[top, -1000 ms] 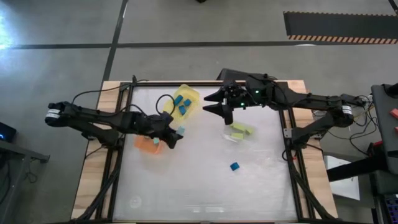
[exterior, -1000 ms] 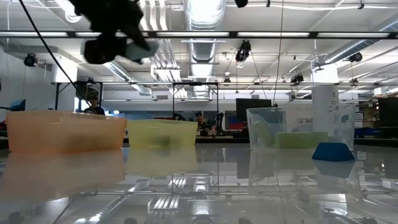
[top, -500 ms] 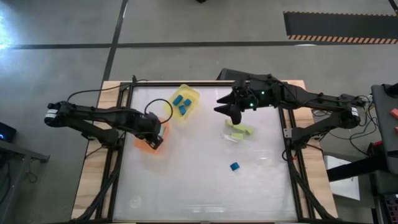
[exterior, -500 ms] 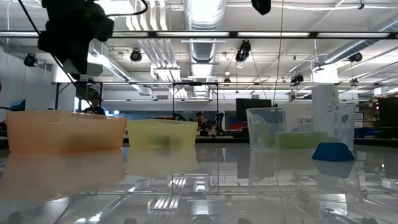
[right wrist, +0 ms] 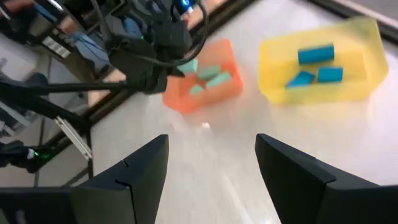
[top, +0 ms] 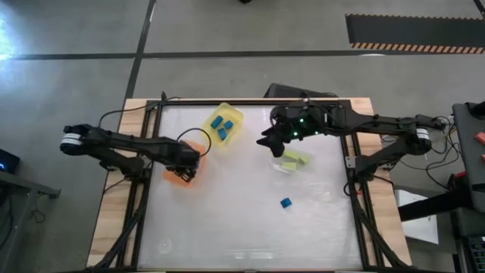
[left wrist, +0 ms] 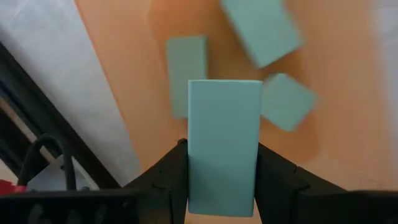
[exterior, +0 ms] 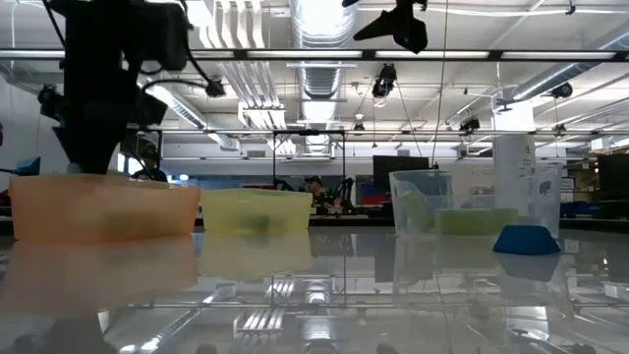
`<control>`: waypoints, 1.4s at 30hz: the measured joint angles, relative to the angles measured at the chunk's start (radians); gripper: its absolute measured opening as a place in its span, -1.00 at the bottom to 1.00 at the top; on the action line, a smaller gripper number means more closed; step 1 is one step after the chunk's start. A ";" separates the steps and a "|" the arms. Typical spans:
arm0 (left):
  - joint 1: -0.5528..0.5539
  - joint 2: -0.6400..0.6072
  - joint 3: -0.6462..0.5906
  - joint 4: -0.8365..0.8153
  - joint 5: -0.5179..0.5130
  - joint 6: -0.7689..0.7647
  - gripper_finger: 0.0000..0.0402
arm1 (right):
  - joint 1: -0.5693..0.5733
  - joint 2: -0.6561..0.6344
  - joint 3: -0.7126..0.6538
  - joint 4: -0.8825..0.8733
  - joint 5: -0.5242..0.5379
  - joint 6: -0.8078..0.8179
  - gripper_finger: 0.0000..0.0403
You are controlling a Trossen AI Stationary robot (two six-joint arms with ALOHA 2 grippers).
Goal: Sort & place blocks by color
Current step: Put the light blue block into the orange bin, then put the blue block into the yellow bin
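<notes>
My left gripper (top: 189,161) hangs over the orange bin (top: 179,174) and is shut on a light teal block (left wrist: 224,137). Three more teal blocks (left wrist: 186,71) lie on the bin's floor below it. My right gripper (top: 267,142) is open and empty, above the table between the yellow bin (top: 224,123) and the clear dish (top: 292,161). The yellow bin holds dark blue blocks (right wrist: 317,55). Yellow-green blocks (top: 295,158) lie in the dish. One dark blue block (top: 286,202) rests flat on the table, also showing as a blue block (exterior: 526,239) in the low view. My left gripper pinches the light teal block between its two fingers (left wrist: 171,177), one on each long side near the block's closer end (left wrist: 222,190). The fingers come from above, pointing down, along the block. The block is lifted clear and sticks out past the fingertips above the orange bin's floor.
In the low view the orange bin (exterior: 103,208), yellow bin (exterior: 256,211) and clear dish (exterior: 472,202) stand in a row. A black cable (top: 198,135) loops beside the yellow bin. The table's black frame (top: 151,189) runs along the sides. Bare tabletop lies toward the near edge.
My left gripper has carried the teal block toward the table's left, from beside the orange bin to over it, and has come down toward the bin. My right gripper has turned and shifted slightly toward the near edge, staying open.
</notes>
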 joint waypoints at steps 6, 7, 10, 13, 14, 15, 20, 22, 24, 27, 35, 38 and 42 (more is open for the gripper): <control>0.014 0.063 -0.028 0.016 0.005 0.003 -0.32 | 0.013 0.031 0.000 -0.033 -0.002 0.039 0.15; 0.014 0.072 -0.027 0.017 0.005 0.003 -0.28 | 0.016 0.036 0.000 -0.033 -0.002 0.046 0.15; 0.014 0.087 -0.026 0.019 0.006 0.004 -0.23 | 0.028 0.039 -0.001 -0.036 -0.002 0.076 0.15; 0.014 0.087 -0.027 0.019 0.007 0.003 -0.21 | 0.045 0.036 -0.001 -0.039 -0.002 0.113 0.14; 0.014 0.086 -0.027 0.019 0.007 0.003 -0.20 | 0.051 0.035 -0.001 -0.049 -0.002 0.132 0.15; 0.014 0.082 -0.027 0.018 0.007 0.003 -0.20 | 0.058 0.035 -0.001 -0.056 -0.003 0.149 0.15; 0.013 0.061 -0.003 0.014 0.008 0.003 -0.19 | 0.111 0.028 -0.001 -0.113 -0.004 0.287 0.15; 0.013 0.047 0.018 0.014 0.008 0.003 -0.19 | 0.142 0.028 -0.001 -0.150 -0.006 0.356 0.16; 0.013 0.032 0.039 0.016 0.008 0.013 -0.19 | 0.175 0.028 -0.001 -0.186 -0.007 0.426 0.15; 0.013 0.013 0.078 0.022 0.007 0.054 -0.19 | 0.223 0.033 -0.001 -0.234 -0.007 0.554 0.15; 0.013 -0.032 0.166 0.153 -0.044 0.218 -0.18 | 0.312 0.121 -0.002 -0.396 -0.027 0.827 0.15; 0.013 -0.054 0.177 0.229 -0.080 0.269 -0.18 | 0.328 0.185 -0.002 -0.464 -0.091 0.864 0.15; 0.013 -0.085 0.178 0.313 -0.122 0.334 -0.18 | 0.358 0.261 -0.003 -0.482 -0.109 0.519 0.14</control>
